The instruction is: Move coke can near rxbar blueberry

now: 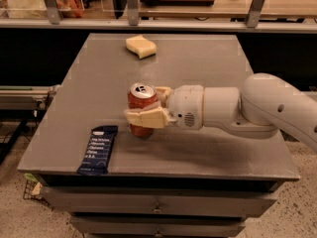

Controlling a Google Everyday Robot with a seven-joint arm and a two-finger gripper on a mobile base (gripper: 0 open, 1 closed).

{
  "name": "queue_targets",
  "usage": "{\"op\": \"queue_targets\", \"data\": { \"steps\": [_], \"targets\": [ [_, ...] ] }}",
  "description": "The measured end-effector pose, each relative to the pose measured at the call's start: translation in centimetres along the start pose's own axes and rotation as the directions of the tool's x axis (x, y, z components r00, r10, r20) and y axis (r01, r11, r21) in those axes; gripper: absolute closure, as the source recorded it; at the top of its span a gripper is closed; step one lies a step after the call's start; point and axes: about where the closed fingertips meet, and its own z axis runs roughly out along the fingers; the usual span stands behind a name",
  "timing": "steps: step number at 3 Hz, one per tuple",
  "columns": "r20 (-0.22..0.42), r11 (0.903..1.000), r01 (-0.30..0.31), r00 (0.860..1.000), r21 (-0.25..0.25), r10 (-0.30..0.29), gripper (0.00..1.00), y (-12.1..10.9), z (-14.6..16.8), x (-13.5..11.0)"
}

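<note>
- Surface (pixel 198 68): grey, flat and rectangular, set on a drawer cabinet (pixel 158 202); all listed items are on or over it.
- Arm (pixel 267 108): white and rounded, entered from the right edge and extended leftward over the front half of the surface.
- Gripper (pixel 143 105): cream-coloured, located at the arm's left end, over the middle of the surface. The fingers (pixel 146 118) are opening around the coke can, one on its near side and one on its far side.
- Coke can (pixel 140 97): red with a silver top, upright between the fingers. Whether its base touches the surface cannot be told.
- Rxbar blueberry (pixel 98 149): dark navy wrapper with pale lettering, laid flat near the front edge, in front of and to the left of the fingers, near the can but apart from it.
- Sponge (pixel 140 46): pale yellow, placed well beyond the fingers, near the far edge.
</note>
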Motion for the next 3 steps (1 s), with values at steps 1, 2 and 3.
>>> {"op": "queue_targets", "data": {
  "steps": [1, 2, 3],
  "targets": [
    [0.0, 1.0, 0.0, 1.0, 0.0, 0.0, 0.35, 0.0, 0.0, -0.1],
    [-0.003, 0.9999, -0.002, 1.0, -0.012, 0.002, 0.03, 0.3, 0.4, 0.1],
    [-0.008, 0.9995, -0.006, 1.0, -0.032, 0.006, 0.0, 0.7, 1.0, 0.5]
  ]
}}
